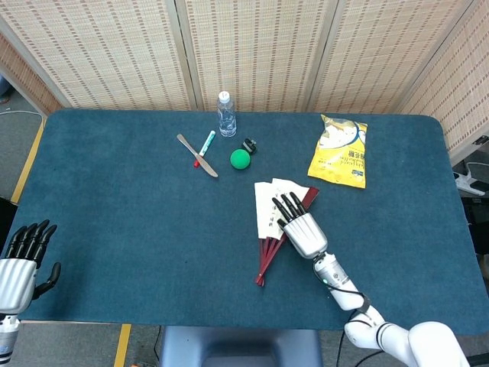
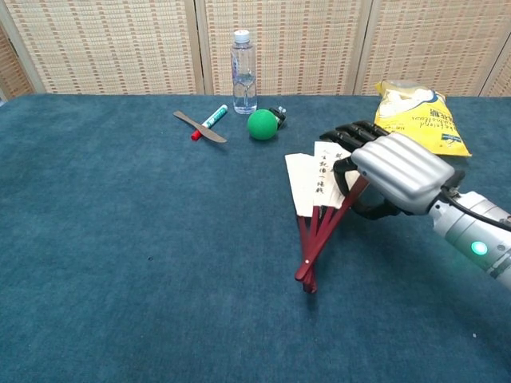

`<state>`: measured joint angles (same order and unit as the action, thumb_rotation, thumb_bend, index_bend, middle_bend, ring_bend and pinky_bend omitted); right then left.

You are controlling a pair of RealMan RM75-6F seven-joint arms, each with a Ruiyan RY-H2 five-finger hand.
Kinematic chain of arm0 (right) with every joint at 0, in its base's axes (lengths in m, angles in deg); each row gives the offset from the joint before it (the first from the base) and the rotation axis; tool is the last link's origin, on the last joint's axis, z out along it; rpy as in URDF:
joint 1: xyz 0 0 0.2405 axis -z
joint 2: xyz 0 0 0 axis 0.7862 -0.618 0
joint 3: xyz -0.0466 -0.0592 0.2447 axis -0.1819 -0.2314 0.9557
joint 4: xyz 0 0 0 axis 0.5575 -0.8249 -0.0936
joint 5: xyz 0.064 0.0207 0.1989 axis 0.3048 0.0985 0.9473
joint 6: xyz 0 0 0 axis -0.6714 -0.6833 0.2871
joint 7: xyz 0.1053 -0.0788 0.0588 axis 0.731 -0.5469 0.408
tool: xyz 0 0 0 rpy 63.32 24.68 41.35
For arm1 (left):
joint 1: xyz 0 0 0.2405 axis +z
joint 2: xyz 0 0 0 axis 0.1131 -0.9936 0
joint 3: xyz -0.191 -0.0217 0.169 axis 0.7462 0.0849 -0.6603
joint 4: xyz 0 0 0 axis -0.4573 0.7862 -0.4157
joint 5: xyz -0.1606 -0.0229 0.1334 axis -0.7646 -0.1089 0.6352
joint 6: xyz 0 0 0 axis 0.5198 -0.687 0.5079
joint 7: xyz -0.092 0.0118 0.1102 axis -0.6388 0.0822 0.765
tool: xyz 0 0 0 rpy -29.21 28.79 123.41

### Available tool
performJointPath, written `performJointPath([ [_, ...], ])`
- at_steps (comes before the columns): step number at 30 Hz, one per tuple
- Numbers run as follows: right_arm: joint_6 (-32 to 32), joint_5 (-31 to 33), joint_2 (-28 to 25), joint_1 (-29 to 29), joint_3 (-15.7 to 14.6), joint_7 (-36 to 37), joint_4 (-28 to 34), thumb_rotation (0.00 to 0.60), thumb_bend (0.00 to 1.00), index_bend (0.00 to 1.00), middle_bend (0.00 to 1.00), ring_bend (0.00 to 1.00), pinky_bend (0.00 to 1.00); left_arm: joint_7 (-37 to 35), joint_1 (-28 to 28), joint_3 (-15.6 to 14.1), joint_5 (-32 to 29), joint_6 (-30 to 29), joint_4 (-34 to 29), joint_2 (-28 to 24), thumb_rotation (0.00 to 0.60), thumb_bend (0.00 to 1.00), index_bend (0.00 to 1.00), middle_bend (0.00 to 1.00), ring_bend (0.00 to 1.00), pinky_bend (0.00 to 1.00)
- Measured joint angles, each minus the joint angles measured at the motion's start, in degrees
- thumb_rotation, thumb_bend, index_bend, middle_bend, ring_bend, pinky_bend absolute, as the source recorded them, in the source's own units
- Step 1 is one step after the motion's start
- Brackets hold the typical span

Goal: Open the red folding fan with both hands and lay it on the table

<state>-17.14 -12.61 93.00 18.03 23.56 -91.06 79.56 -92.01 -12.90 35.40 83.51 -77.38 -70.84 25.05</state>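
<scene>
Right robot hand (image 2: 383,169) grips partly spread red-ribbed paper folding fan (image 2: 315,209); left robot hand (image 1: 21,260) open, idle. Advice: bring left in, pin ribs, spread gently.

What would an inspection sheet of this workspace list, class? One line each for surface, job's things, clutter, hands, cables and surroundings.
Surface: table covered in dark teal cloth.
Job's things: red fan, partly open, lying on the table, pivot end toward the robot.
Clutter: bottle, green ball, small black object beside the ball, marker, flat grey tool crossing the marker, yellow snack bag.
Hands: right hand grips the fan's right side, fingers closing on it; left hand at the table's near left corner, fingers apart, holding nothing.
Cables: one at the far left on the floor.
Surroundings: woven screen panels behind the table.
</scene>
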Motion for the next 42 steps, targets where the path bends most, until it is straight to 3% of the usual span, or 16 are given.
performJointPath([
  [6, -1.52, -1.4, -3.66, -0.64, -0.03, -2.92, 6.65, 0.6, 0.51, 0.72, 0.11, 0.0, 0.0, -3.18, -0.21, -0.59, 1.02, 0.11, -0.33, -0.34, 0.6, 0.46, 0.0, 0.0, 0.0, 0.08],
  [12, -1.65, -1.17, -9.62, -1.28, 1.47, -7.35, 20.91, 0.6, 0.52, 0.79, 0.15, 0.0, 0.0, -8.12, -0.78, -1.23, 2.06, 0.59, -0.28, -0.58, 0.6, 0.46, 0.0, 0.0, 0.0, 0.09],
  [19, 0.26, 4.22, -19.16, -1.99, 6.96, -14.71, 42.48, 0.6, 0.52, 0.81, 0.16, 0.0, 0.0, -17.07, -2.49, -2.35, 5.01, 1.2, -1.69, -0.83, 0.6, 0.45, 0.0, 0.04, 0.02, 0.17],
  [25, 3.63, 11.99, -25.23, -3.18, 11.91, -18.72, 54.85, 0.6, 0.52, 0.81, 0.16, 0.0, 0.0, -20.6, -7.21, -2.76, 8.14, 4.9, -6.94, -0.52, 0.6, 0.41, 0.0, 0.09, 0.04, 0.18],
  [30, 6.37, 17.22, -28.68, -4.73, 14.15, -22.82, 61.75, 0.6, 0.52, 0.81, 0.16, 0.0, 0.0, -22.13, -11.19, -1.64, 7.54, 10.01, -11.79, 0.61, 0.6, 0.41, 0.0, 0.11, 0.04, 0.18],
  [36, 7.91, 21.22, -30.09, -6.39, 15.97, -25.07, 65.13, 0.6, 0.52, 0.81, 0.16, 0.0, 0.0, -23.08, -14.11, -0.43, 5.9, 13.85, -15.93, 1.33, 0.6, 0.4, 0.04, 0.13, 0.03, 0.18],
  [42, 12.08, 33.51, -31.4, -11.06, 17.57, -29.93, 67.74, 0.6, 0.53, 0.81, 0.16, 0.0, 0.0, -21.82, -17.76, 1.45, 2.45, 19.62, -22.51, 2.73, 0.6, 0.39, 0.05, 0.14, 0.03, 0.18],
])
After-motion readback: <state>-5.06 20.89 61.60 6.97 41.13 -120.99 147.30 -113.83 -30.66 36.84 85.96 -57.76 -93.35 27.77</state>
